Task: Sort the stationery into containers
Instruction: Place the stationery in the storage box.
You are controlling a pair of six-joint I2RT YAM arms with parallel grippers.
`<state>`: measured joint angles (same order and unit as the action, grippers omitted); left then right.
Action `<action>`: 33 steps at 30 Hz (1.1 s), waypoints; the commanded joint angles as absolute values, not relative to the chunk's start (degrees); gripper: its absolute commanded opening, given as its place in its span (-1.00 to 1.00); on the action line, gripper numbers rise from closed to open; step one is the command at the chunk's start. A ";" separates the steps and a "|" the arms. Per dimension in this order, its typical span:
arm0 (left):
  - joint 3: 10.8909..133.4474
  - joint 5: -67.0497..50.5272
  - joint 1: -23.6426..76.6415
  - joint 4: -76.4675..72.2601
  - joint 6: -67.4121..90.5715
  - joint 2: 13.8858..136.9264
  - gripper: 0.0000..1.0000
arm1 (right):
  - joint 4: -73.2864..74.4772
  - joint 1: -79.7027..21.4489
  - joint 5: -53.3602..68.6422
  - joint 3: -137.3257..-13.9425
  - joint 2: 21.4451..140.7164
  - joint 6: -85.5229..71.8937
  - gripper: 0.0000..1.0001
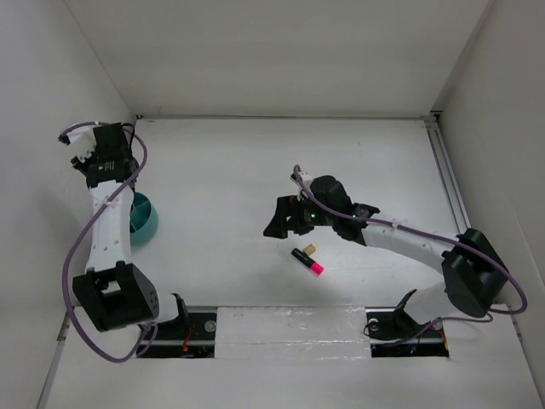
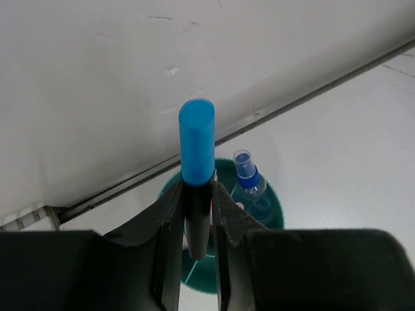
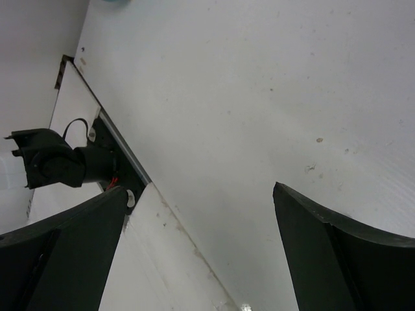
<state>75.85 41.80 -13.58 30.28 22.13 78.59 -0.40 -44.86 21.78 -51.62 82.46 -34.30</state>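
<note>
here a black marker with a blue end (image 2: 197, 146) is pinched in the nearly closed left hand (image 2: 196, 197), its long axis aimed toward the teal organizer (image 2: 273, 208) just ahead. the right hand (image 1: 285, 220) is spread wide, empty, near the pink-ended marker (image 1: 307, 262) on the table (image 1: 221, 162).

Soft, even overhead light keeps the matte white surface (image 1: 238, 170) bright in every view, with only faint, blurred shadows beside the arms. The black marker with an opaque blue cap (image 2: 197, 172) looks crisp and glowing. The right tool's black fingers (image 3: 337, 253) appear as dark, nearly detailless shapes up close.
</note>
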 commanded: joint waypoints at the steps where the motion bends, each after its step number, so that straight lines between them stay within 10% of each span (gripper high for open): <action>1: 73.13 40.43 -13.54 22.85 17.23 70.67 -1.00 | -1.05 -45.35 23.55 -52.82 83.14 -32.96 1.00; 16: 73.11 2.67 -13.54 27.41 5.28 63.72 -1.00 | -1.05 -46.49 26.27 -51.68 80.33 -31.38 1.00; 33: 65.83 -1.50 -13.54 23.99 9.05 54.04 -1.00 | -3.96 -45.44 27.52 -47.64 69.45 -32.43 1.00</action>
